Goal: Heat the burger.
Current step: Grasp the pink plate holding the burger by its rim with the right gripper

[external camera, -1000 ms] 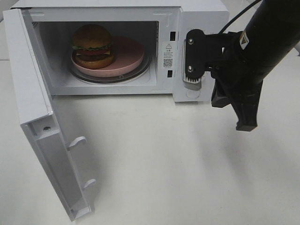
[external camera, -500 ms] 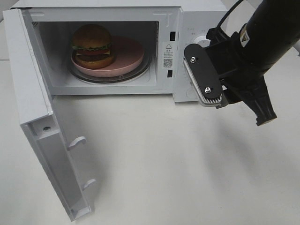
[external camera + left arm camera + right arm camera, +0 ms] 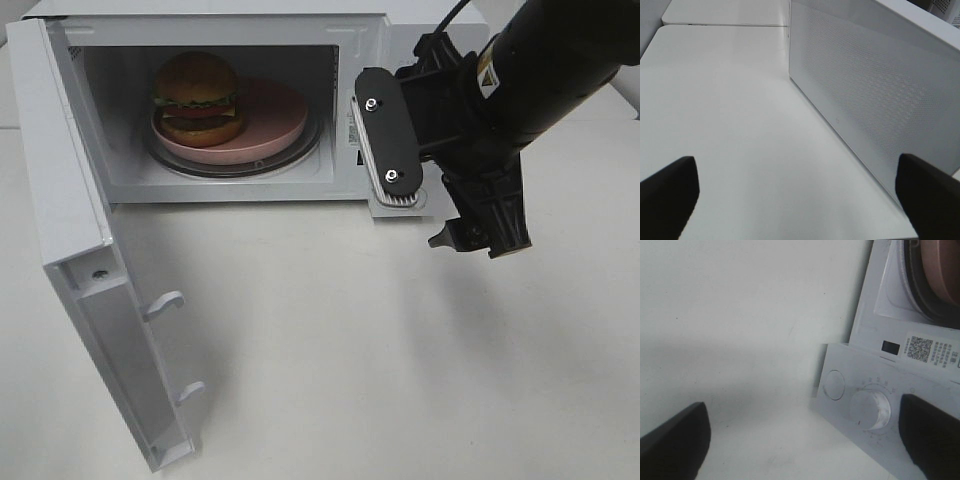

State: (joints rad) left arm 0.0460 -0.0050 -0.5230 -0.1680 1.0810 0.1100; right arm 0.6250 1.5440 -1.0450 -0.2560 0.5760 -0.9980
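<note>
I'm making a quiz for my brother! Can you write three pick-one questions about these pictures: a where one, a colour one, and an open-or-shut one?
1. Where is the burger? A. on the table B. inside the microwave C. in a gripper
2. What colour is the plate? A. blue B. green C. pink
3. How is the microwave door? A. swung open B. shut C. taken off
Answers: 1 B, it sits on the plate inside. 2 C, its rim shows pink. 3 A, it stands wide.
</note>
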